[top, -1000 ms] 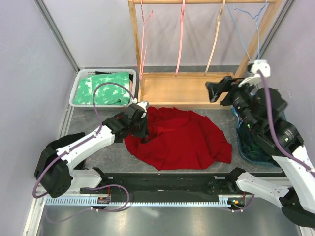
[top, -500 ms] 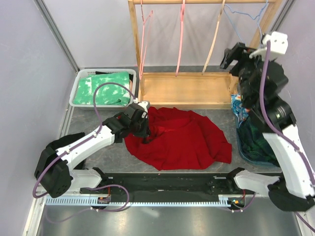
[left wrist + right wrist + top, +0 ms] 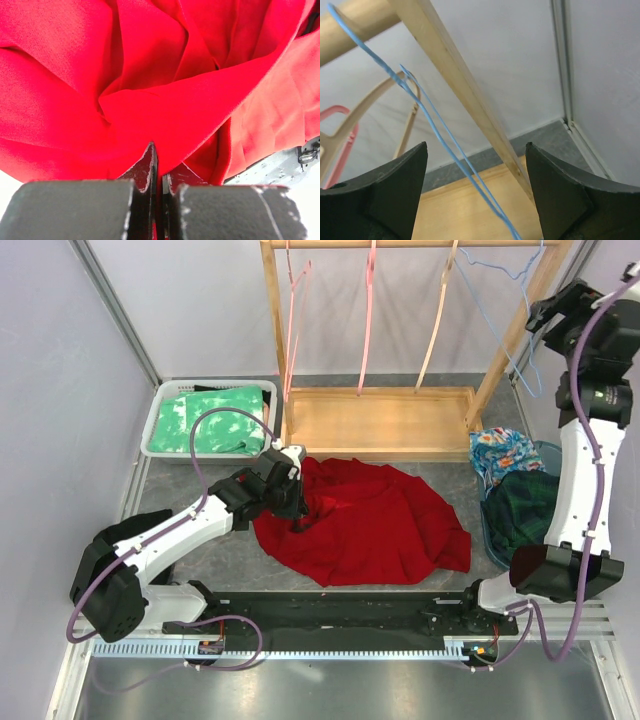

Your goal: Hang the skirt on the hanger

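The red skirt (image 3: 365, 525) lies crumpled in a heap on the grey table (image 3: 205, 550), just in front of the wooden rack (image 3: 375, 425) and well apart from every hanger. The left gripper (image 3: 159, 161) is down on the skirt's left edge, its jaws pressed together on a fold of the red cloth, which bunches and creases around the tips in the left wrist view. The right gripper (image 3: 476, 197) is raised high at the rack's right end, near the slanted post (image 3: 465, 95), with its jaws spread wide and nothing held between them. The blue hanger (image 3: 437, 132) hangs from the top rail (image 3: 355, 22), its thin wire crossing the gap ahead of the 2 fingers (image 3: 377, 200); I cannot tell whether wire and fingers touch. Further left on the rail hang 1 beige hanger (image 3: 437, 325) and 2 pink hangers (image 3: 368, 315). A white basket (image 3: 158, 420) holding green cloth stands left of the rack, and a blue basket (image 3: 492, 540) of dark and patterned clothes stands at the right, beside the right arm.
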{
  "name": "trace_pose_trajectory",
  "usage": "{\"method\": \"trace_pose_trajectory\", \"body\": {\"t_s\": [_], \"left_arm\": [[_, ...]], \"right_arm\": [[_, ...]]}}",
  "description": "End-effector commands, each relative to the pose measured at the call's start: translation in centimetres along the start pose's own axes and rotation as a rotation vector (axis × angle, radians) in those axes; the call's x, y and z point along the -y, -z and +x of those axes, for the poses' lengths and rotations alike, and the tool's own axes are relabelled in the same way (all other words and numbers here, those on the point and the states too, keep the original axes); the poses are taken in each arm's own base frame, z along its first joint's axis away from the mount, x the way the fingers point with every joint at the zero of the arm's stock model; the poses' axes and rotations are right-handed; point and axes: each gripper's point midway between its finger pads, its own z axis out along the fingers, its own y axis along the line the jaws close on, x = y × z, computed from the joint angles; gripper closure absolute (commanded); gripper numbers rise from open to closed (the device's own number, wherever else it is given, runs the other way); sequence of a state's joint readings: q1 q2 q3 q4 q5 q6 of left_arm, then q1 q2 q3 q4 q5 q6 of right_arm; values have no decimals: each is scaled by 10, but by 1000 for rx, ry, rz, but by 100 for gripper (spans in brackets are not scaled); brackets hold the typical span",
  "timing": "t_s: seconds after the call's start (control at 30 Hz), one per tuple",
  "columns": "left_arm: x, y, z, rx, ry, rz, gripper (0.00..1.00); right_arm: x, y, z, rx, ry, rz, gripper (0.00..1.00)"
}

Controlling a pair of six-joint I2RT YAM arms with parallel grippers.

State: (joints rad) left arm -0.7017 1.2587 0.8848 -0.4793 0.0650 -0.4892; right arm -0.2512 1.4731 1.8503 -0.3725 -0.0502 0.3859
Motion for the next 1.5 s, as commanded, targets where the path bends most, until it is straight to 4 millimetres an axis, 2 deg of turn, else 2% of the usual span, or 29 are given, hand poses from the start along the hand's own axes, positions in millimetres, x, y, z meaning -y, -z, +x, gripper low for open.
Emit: {"method": "trace_pose_trajectory", "body": {"t_s": [0.0, 0.13, 0.37, 0.57, 0.67, 0.7, 0.73, 0.77, 0.8, 0.83, 0.87, 1.0, 1.3, 1.47], "left_arm": [[10, -3, -11, 31, -25, 51, 98], [10, -6, -10, 21, -31, 50, 98], [11, -8, -10, 15, -34, 52, 98], [12, -9, -12, 13, -40, 56, 98], [12, -11, -11, 7, -39, 55, 98], [11, -11, -10, 4, -41, 53, 98], [10, -12, -10, 4, -40, 50, 98], [10, -12, -10, 5, -40, 45, 98], [9, -13, -9, 2, -40, 42, 98], [9, -12, -10, 6, -40, 42, 98], [9, -12, -11, 11, -39, 41, 98], [12, -12, -14, 11, -39, 50, 98], [13, -16, -12, 0, -40, 55, 98], [13, -15, -15, 10, -41, 56, 98]], "right_arm": [[-48, 14, -31, 38, -34, -324, 15], [-51, 6, -13, -16, -1, -412, 16], [-49, -13, 1, -49, 2, -445, 20], [-46, -31, 12, -81, -8, -451, 30], [-49, -40, 16, -87, 5, -434, 39], [-47, -46, 29, -123, 24, -415, 47], [-48, -48, 19, -94, 44, -372, 51], [-58, -50, 24, -101, 60, -370, 56], [-59, -51, 28, -112, 70, -350, 66], [-57, -53, 22, -84, 93, -313, 72], [-64, -52, 23, -76, 102, -304, 77], [-65, -42, 5, -10, 125, -225, 100], [-76, -8, -34, 87, 160, -227, 100], [-82, 4, -44, 105, 168, -248, 100]]}}
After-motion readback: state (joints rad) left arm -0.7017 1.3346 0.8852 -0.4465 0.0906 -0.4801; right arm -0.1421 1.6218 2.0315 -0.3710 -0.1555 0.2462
